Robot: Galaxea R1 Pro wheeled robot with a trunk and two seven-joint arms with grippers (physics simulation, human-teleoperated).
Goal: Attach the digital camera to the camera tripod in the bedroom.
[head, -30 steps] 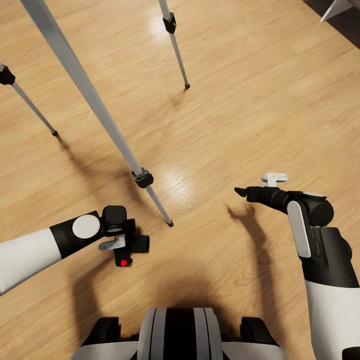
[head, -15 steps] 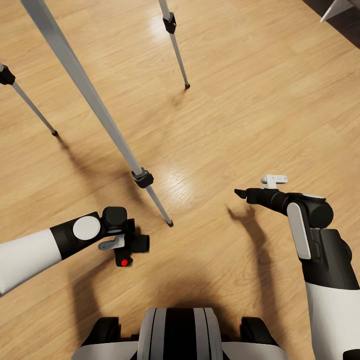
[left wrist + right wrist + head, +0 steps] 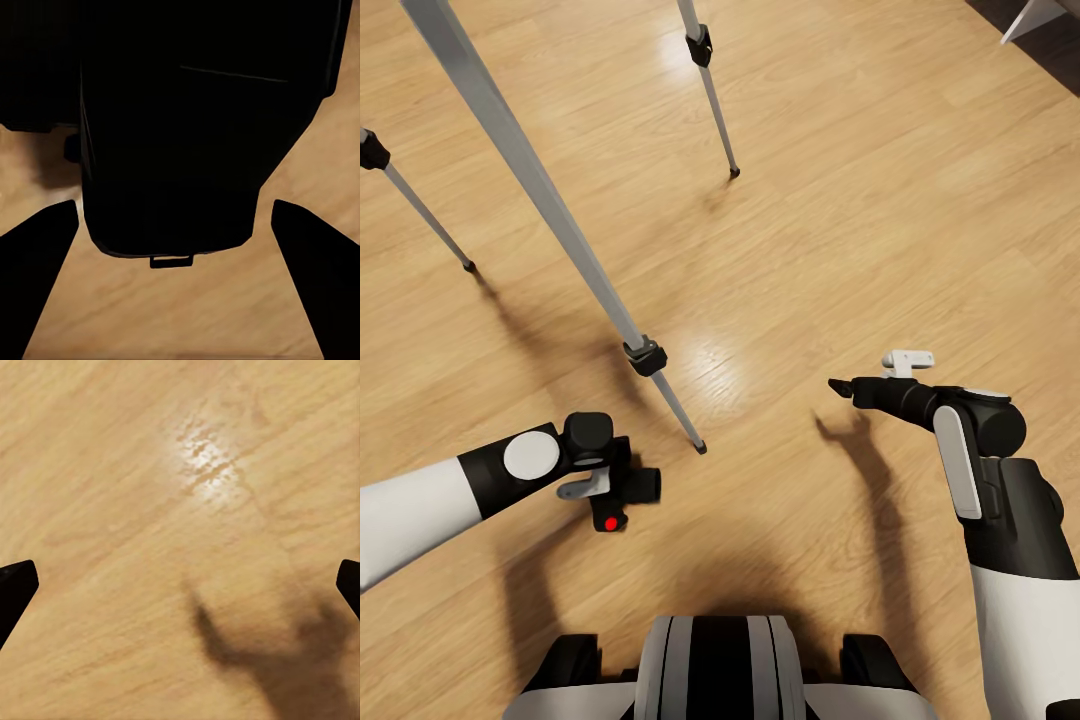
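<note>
Head view puts my left gripper (image 3: 622,490) at the lower left of the frame, closed around the digital camera (image 3: 628,492), whose red button (image 3: 608,523) faces toward my trunk and whose short lens juts toward the frame's centre. I hold it low over the wooden floor (image 3: 840,200), just beside the foot of the camera tripod (image 3: 530,175), whose nearest silver leg runs from the upper left down to the middle; two more legs stand at the left edge and top centre. The tripod's head lies beyond the top of the frame, so I judge the camera must be raised well up before it can be mounted. In the left wrist view the camera's dark body (image 3: 187,135) sits between my fingers. My right gripper (image 3: 840,386), at centre right, is spread wide and empty, kept well apart from the legs.
</note>
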